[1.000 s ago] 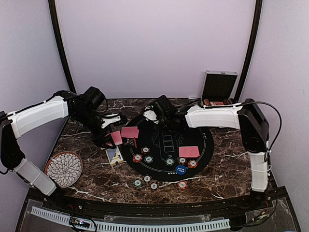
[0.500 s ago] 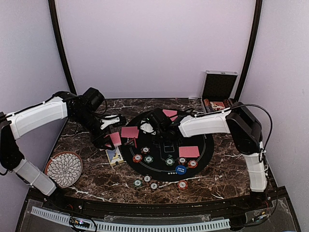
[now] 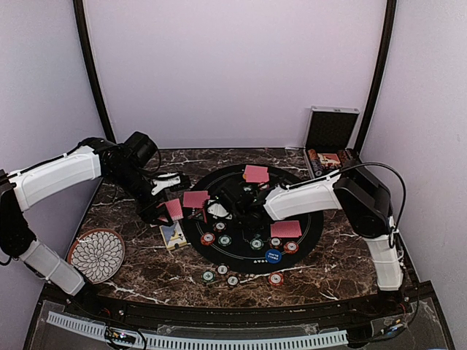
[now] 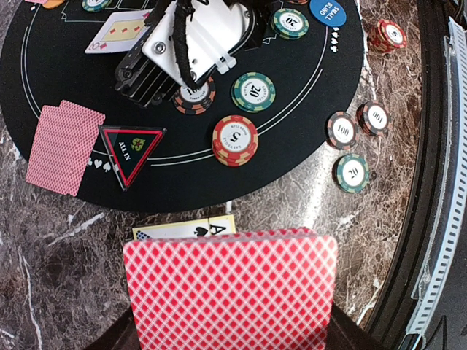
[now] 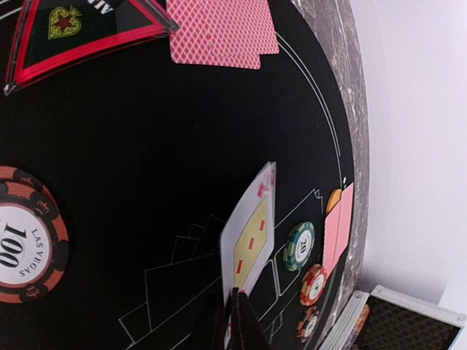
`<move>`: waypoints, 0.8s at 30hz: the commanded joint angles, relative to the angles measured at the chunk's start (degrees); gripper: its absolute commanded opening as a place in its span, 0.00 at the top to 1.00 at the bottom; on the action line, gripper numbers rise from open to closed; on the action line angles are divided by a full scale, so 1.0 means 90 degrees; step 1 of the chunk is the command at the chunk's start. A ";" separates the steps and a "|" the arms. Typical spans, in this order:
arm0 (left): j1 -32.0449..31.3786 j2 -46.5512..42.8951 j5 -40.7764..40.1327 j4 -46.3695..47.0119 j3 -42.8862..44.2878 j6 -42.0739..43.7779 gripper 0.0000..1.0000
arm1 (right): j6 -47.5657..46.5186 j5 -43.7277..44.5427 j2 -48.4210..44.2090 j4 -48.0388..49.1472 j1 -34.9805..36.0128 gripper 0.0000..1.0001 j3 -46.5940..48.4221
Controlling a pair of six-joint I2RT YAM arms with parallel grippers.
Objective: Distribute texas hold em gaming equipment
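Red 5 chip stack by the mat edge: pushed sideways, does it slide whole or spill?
Probably spills: the red chip stack is several loose chips high, nothing binding them. Chips look rigid and dense for size, so no flex. The black mat looks felt-like, so the bottom chip likely drags.

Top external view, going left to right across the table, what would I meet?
In order: flower-patterned plate → red-backed card deck → blue small blind button → chip case.
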 commanded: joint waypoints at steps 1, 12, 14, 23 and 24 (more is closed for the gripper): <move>0.0028 -0.0248 0.0066 -0.0145 -0.0061 0.0045 1.00 | 0.0213 -0.0136 -0.0063 -0.0078 0.0130 0.80 -0.0116; 0.0028 -0.0210 0.0143 -0.0117 -0.0043 0.0043 1.00 | 0.1120 -0.0168 -0.0772 -0.0107 -0.0047 0.34 -0.0218; 0.0027 -0.0195 0.0142 -0.0122 -0.0027 0.0036 1.00 | 0.1607 -0.0250 -0.0978 -0.0167 -0.0212 0.32 -0.0060; 0.0027 -0.0224 0.0071 -0.0107 0.0005 0.0044 1.00 | 0.4429 -0.0148 -0.2058 -0.0106 -0.1003 0.02 0.0273; 0.0027 -0.0234 0.0069 -0.0106 0.0002 0.0044 1.00 | 0.4876 -0.0606 -0.2073 -0.0406 -0.1195 0.01 0.0441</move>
